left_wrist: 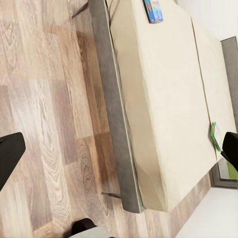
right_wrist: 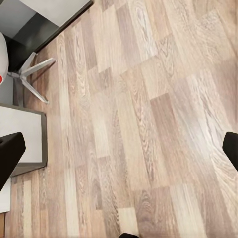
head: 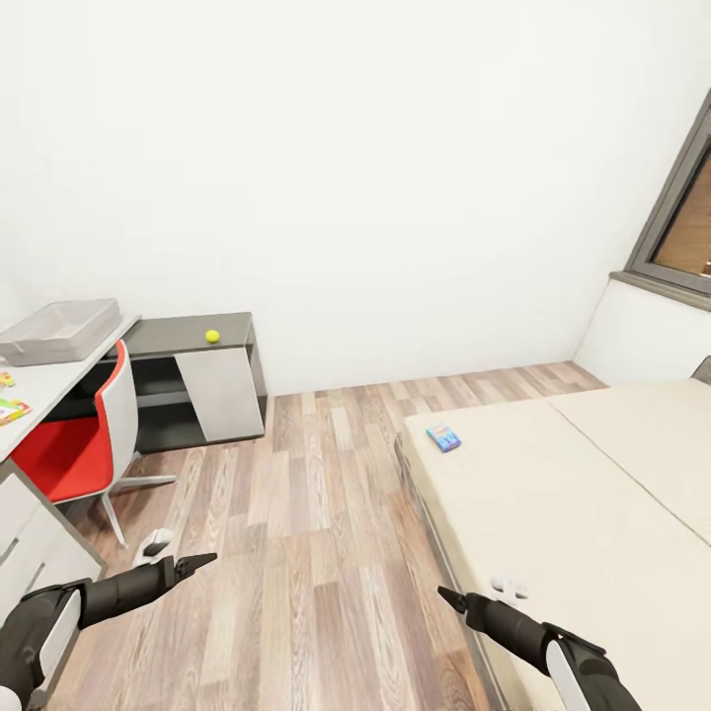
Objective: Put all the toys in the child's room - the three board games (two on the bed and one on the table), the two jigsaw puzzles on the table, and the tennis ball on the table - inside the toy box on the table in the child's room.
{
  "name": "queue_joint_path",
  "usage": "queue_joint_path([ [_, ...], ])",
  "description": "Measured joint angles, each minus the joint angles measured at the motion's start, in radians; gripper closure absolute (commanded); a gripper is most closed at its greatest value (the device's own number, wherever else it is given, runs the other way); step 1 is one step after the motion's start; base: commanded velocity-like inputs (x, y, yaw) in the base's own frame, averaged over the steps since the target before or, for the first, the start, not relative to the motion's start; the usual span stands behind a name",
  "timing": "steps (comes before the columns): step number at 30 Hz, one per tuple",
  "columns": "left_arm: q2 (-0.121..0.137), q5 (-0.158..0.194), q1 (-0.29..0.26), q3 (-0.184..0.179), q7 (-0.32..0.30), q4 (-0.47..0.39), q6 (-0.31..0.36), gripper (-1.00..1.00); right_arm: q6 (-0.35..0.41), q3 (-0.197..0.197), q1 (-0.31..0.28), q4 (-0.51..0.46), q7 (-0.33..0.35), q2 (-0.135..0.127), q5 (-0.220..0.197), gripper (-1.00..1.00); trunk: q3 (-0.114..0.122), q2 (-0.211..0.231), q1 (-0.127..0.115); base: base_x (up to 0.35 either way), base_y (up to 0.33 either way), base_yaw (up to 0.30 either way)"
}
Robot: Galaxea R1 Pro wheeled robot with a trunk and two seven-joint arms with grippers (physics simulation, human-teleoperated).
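Hovering high over the wood floor (head: 316, 513), the left gripper (head: 190, 567) and right gripper (head: 452, 598) both hang empty, fingers spread wide in the wrist views. Farther off, a blue board game (head: 443, 436) lies on the bed (head: 592, 513) near its corner; another, green (left_wrist: 215, 136), sits at the far edge. Beyond, the tennis ball (head: 212, 336) rests on the grey counter (head: 188, 334), the toy box (head: 61, 330) nearby.

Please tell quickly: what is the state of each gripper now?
Left gripper: open, holding nothing.
Right gripper: open, holding nothing.
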Motion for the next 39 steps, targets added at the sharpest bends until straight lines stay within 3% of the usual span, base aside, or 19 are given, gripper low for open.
queue_joint_path([
  [8,0.0,0.0,0.0,0.001,0.0,0.0,0.0,-1.0,0.0,0.0,0.0,-0.001,-0.001,0.0,0.0,-1.0,0.0,0.0,0.0,-0.011,-0.011,0.141],
  [39,-0.001,0.001,0.0,0.0,0.003,0.0,0.0,-1.0,0.0,0.0,0.0,-0.001,-0.003,0.0,0.0,-1.0,0.0,0.0,0.0,-0.022,0.0,0.278],
])
